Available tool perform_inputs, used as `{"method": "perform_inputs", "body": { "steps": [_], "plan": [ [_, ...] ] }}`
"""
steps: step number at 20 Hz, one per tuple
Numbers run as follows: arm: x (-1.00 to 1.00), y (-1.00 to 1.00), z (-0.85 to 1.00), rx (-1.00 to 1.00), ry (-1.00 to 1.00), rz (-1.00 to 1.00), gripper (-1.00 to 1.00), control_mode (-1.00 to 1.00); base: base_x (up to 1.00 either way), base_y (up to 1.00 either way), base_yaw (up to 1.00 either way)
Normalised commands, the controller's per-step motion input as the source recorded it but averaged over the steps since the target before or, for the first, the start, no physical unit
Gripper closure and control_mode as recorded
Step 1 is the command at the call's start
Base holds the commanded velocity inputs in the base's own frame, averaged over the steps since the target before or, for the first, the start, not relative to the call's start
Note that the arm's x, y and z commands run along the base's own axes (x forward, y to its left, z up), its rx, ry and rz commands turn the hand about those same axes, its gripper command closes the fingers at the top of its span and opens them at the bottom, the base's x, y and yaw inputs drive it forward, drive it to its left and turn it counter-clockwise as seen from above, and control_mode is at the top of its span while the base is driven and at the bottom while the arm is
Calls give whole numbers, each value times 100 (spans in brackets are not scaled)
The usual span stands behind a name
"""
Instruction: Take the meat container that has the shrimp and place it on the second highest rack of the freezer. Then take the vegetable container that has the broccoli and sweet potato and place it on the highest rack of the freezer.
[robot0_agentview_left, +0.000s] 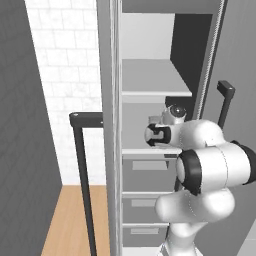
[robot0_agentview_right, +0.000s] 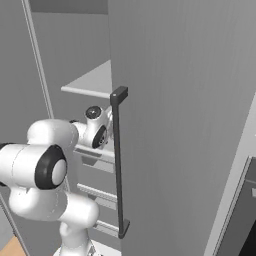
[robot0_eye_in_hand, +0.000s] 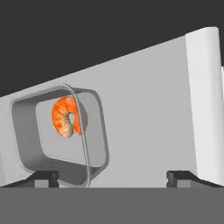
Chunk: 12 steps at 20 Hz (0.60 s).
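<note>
Now pincer (robot0_eye_in_hand: 111, 177) fingers spread apart; tray (robot0_eye_in_hand: 28, 131) with shrimp (robot0_eye_in_hand: 65, 116) lies left of frame on freezer shelf (robot0_eye_in_hand: 148, 109).

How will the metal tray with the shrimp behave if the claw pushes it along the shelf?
The meat container looks like thin rigid metal, so it would probably slide as one piece without bending. Its flat base lies on the smooth shelf, so it likely glides easily. The small shrimp lies loose inside and may shift, though the raised rim should keep it in.
</note>
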Motion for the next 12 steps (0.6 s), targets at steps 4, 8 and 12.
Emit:
{"method": "perform_inputs", "body": {
  "steps": [4,8,12],
  "plan": [
    [-31,0,61,-2,6,0,-100,-100,0,0,0],
    [-79,11,27,-7,4,0,-100,-100,0,0,0],
    [-98,11,23,-5,3,0,-100,-100,0,0,0]
  ]
}}
